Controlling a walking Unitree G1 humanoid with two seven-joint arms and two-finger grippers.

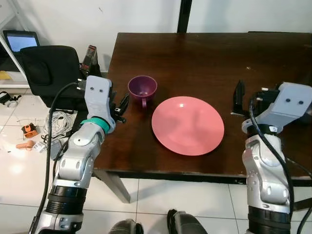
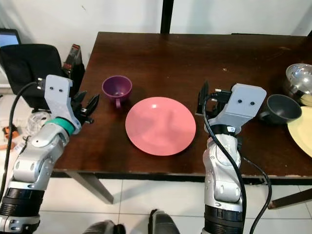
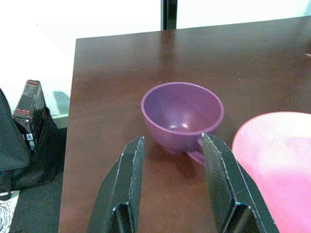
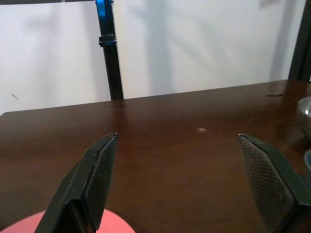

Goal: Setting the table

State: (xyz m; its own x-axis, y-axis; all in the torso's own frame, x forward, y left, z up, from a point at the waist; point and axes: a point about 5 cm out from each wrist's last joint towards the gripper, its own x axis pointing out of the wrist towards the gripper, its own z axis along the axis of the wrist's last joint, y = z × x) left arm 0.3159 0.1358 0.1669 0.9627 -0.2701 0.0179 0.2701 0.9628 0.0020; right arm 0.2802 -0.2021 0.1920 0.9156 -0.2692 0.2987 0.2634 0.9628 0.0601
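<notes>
Plate [image 2: 161,126] is lying on table [image 2: 195,58] near its front edge. Cup [image 2: 116,88] is standing just left of and behind it; bowl [image 2: 283,108] is sitting well right.

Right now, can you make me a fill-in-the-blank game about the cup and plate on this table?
1. The cup on the dark table is ____ in colour.
2. The round plate is ____.
3. The left gripper has its fingers ____, just short of the cup.
4. Inside, the cup is ____.

Missing words: purple; pink; open; empty
</notes>
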